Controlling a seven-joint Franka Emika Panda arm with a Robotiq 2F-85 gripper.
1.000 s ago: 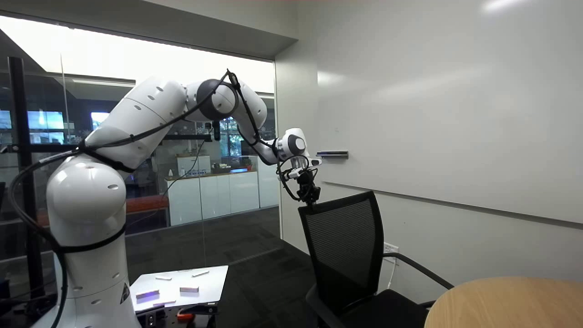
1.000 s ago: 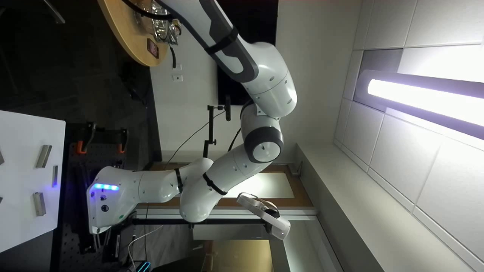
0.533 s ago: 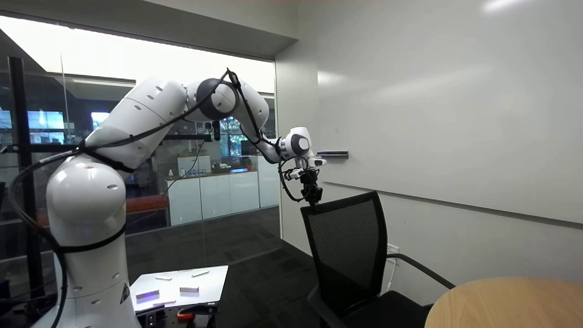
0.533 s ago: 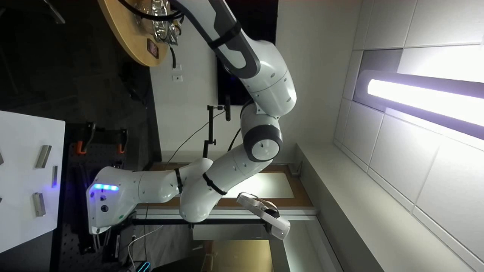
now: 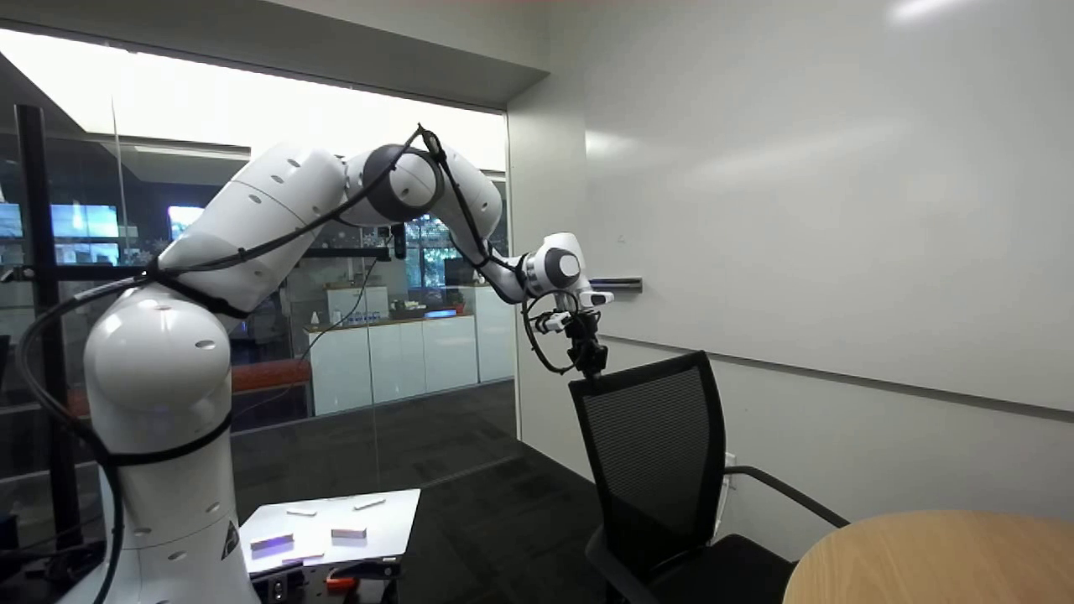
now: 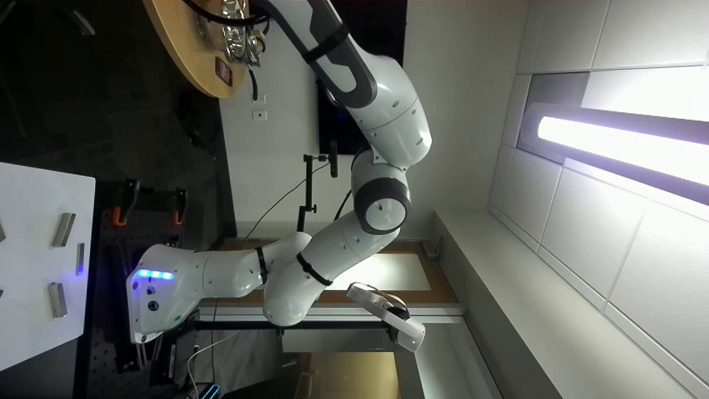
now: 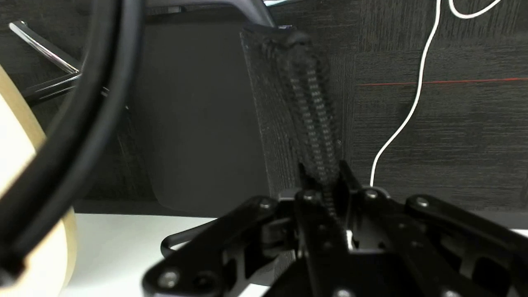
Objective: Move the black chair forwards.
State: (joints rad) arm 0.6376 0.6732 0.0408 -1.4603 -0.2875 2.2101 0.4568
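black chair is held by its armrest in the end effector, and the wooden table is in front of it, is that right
The held part is wrong: the wrist view shows the end effector holding the black chair by the top edge of its backrest. The wooden table is in front of it, as you say.

"How is the floor (image 7: 445,152) looking?"

"It's looking dark, its grain running different ways from patch to patch."

"What's standing on it?"

"1 chair (image 5: 667,466) is standing there, and near its front 1 shiny leg (image 7: 44,49) is showing; I'm not making out whose."

"And what's lying there?"

"1 white cord (image 7: 420,74), which is curving along and crossing 1 thin red line (image 7: 474,81)."
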